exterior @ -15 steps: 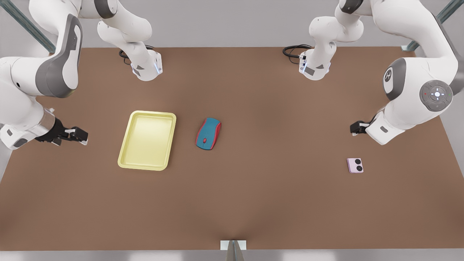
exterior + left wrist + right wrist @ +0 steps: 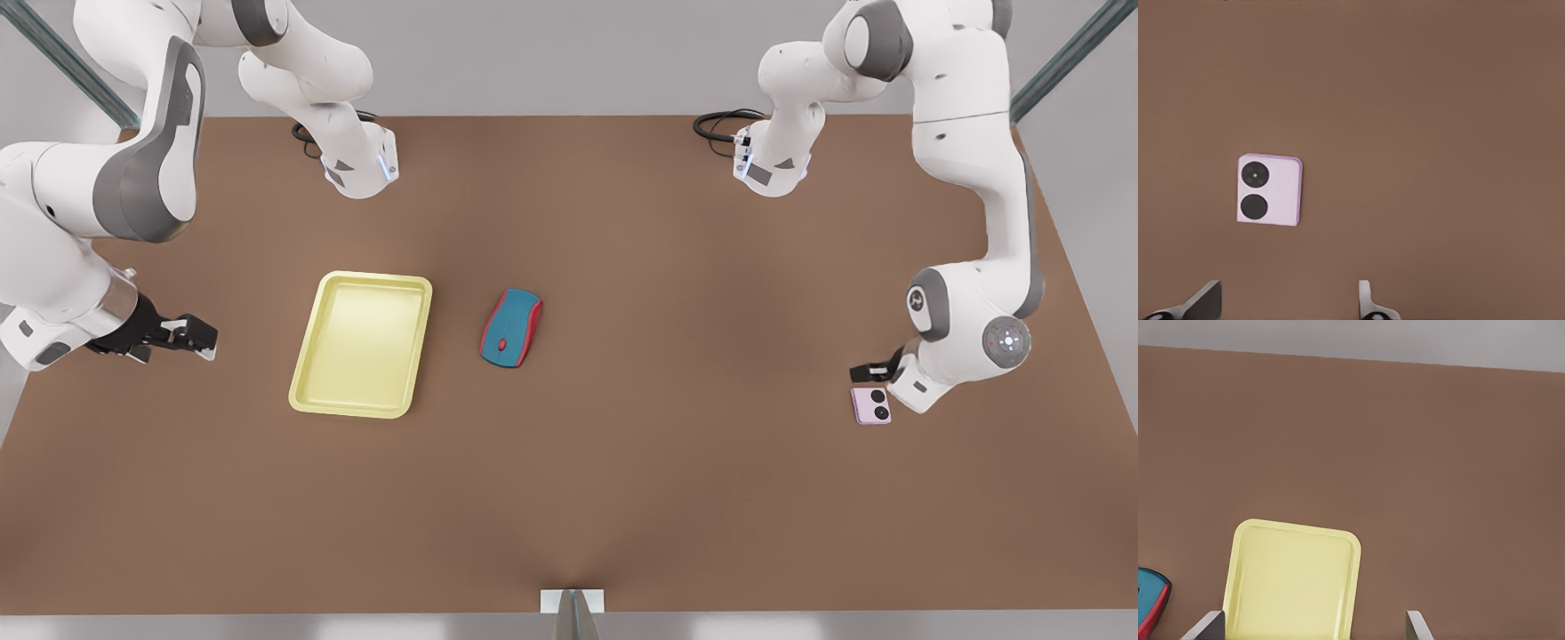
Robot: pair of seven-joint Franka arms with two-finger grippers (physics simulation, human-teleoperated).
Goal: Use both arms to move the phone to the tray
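Brown desk (image 2: 622, 498) fills the scene under a grey wall, with the two arms mounted at its far edge. Near the front view's right, the phone (image 2: 871, 405) lies flat and camera side up, a small pale pink square with two black lenses, well apart from the tray (image 2: 307, 391), which rests on the front view's left with the mouse (image 2: 511, 327) just beside it. Matching the wrist views, the left gripper (image 2: 869, 373) hangs just above the phone's far edge, its jaws spread wide with the fingertips (image 2: 1205, 300) straddling bare desk just short of the phone, so nothing is held. The right gripper (image 2: 191, 336) waits beside the tray, jaws likewise wide and empty. The step in hand looks like the approach for the pickup: the phone is not yet between the jaws. Next, I judge, the left gripper must slide over the phone, come down and close on its thin edges. A flat, low thing offers little to grip, so alignment matters. Given the distance to the tray, a handover to the right gripper seems likely.
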